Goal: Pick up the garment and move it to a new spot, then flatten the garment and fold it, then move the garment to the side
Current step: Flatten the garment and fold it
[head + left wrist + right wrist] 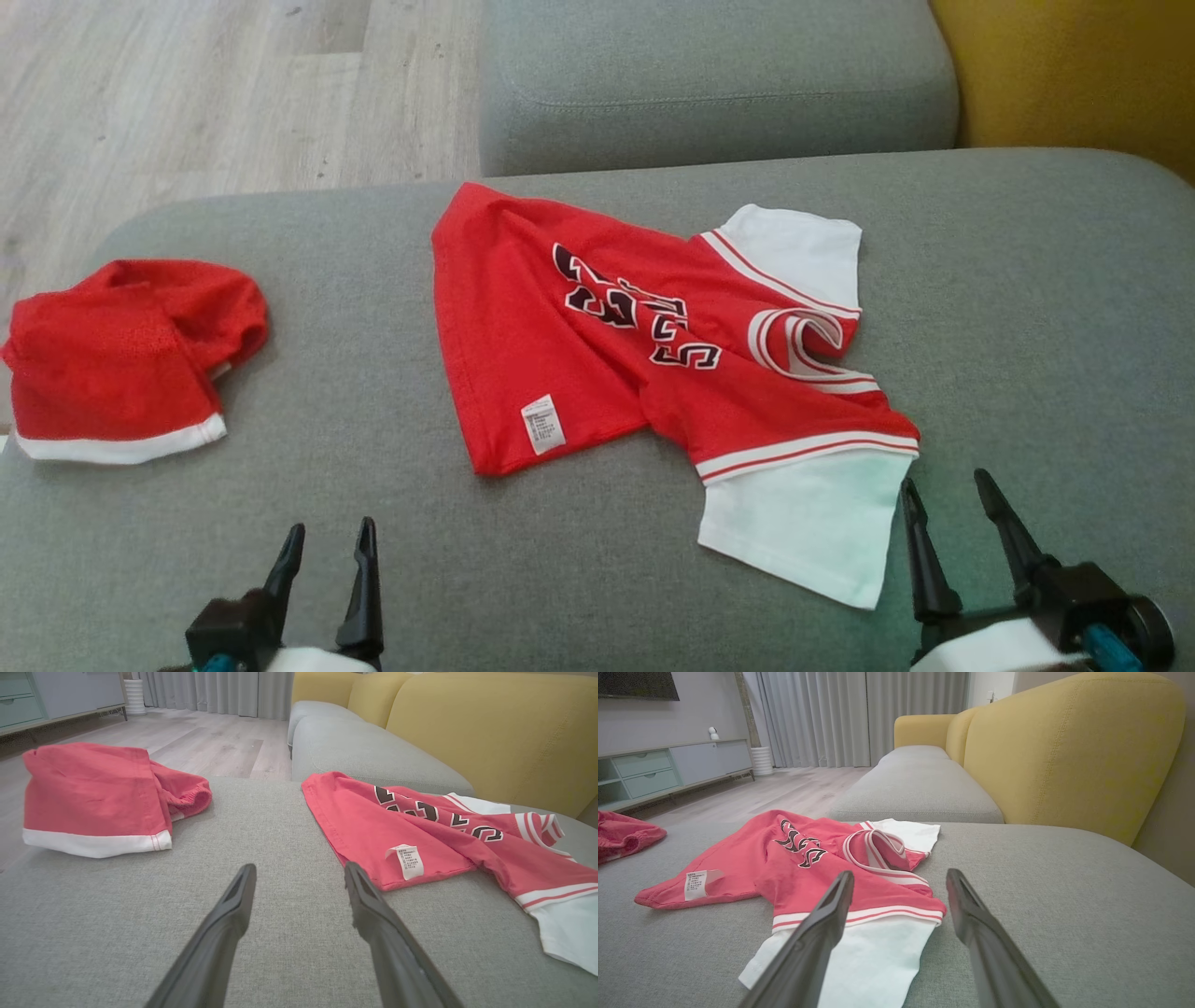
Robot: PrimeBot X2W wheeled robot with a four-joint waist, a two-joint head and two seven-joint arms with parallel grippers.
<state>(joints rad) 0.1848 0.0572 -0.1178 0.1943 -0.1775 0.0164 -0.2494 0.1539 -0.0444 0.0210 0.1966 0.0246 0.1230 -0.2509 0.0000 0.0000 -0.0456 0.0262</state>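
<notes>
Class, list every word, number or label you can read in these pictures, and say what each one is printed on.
Black white-edged lettering on the crumpled red mesh jersey with white sleeves: folded over, unreadable.
Small white care label at the jersey's hem: print too small to read.
Folded red shorts with white band: no text visible.

Shirt (597, 355) on cushion (1027, 327), shorts (121, 359) leftward

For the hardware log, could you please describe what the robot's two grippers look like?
The left gripper and right gripper each have two long, dark, tapered fingers on a black block, with teal accents and a white wrist casing.
</notes>
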